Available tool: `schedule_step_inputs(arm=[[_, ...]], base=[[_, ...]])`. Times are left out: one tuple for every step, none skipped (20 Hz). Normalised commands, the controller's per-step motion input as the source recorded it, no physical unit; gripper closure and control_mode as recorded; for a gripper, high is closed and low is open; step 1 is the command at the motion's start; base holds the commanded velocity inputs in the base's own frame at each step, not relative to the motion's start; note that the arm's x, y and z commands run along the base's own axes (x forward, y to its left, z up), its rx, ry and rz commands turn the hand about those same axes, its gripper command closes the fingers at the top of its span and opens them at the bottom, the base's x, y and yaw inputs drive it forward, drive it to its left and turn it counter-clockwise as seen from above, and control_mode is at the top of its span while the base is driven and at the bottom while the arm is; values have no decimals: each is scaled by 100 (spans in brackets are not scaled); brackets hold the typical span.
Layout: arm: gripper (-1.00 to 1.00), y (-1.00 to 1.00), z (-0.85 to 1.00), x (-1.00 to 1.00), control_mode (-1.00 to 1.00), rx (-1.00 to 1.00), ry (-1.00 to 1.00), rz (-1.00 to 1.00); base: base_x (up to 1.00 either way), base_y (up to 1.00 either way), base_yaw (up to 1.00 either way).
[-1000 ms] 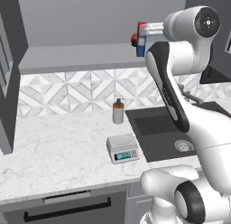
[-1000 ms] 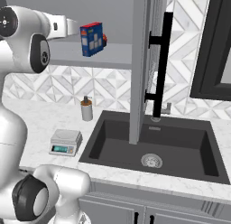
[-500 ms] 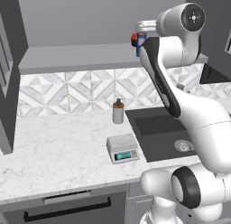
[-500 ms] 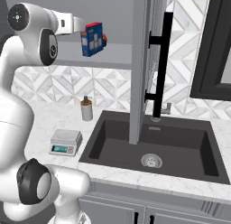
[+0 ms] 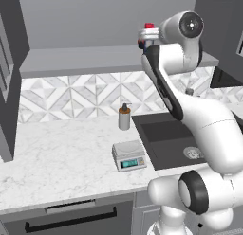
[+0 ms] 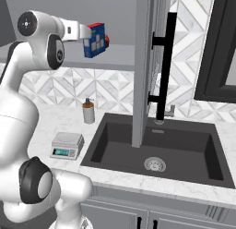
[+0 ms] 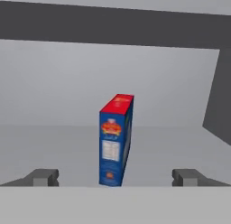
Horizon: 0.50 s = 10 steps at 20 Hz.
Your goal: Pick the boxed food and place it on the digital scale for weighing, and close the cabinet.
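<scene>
- A white marble-patterned countertop runs beneath a white-and-grey geometric tiled backsplash.
- A beige soap pump bottle stands upright near the backsplash, just left of a black rectangular sink.
- The sink has a round metal drain.
- A lower grey drawer with a horizontal black handle sits under the countertop.

One boxed food, one digital scale (one soap bottle).
</scene>
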Motion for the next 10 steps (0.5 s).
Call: schedule_step_inputs(arm=[[-100,0,-17,39,-100,0,0,-3],[-100,0,-14,46,-100,0,0,-3],[-100,0,-9,48,-100,0,0,-3],[-100,0,-6,53,-100,0,0,-2],[-100,0,-5,50,-100,0,0,-1],[-100,0,-4,51,-100,0,0,-1],[-100,0,-1,54,-100,0,2,0],[-100,0,-1,56,-100,0,2,0],[-100,0,-4,58,-100,0,4,0],[-100,0,-2,55,-100,0,2,0]], base=[[0,0,0],[0,0,0],[0,0,0],[0,0,0],[0,0,0],[0,0,0],[0,0,0],[0,0,0],[0,0,0],[0,0,0]])
